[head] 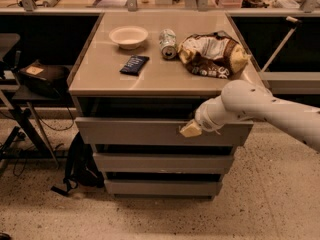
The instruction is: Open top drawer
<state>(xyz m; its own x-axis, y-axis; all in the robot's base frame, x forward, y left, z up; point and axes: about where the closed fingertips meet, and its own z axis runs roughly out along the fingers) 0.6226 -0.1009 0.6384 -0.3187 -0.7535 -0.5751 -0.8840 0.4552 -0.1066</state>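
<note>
The top drawer [130,132] is the widest grey front of three under the tan tabletop [105,79]. It stands a little out from the cabinet, with a dark gap above it. My gripper [190,129], tan-tipped at the end of the white arm coming in from the right, is at the upper edge of this drawer front, right of centre. The two shorter drawer fronts [160,162] below are shut.
On the tabletop lie a white bowl [129,36], a tipped can [168,37], a chip bag [212,54] and a dark packet [134,64]. A black backpack [80,164] leans on the floor at the cabinet's left. A stand with a black bag [42,76] is further left.
</note>
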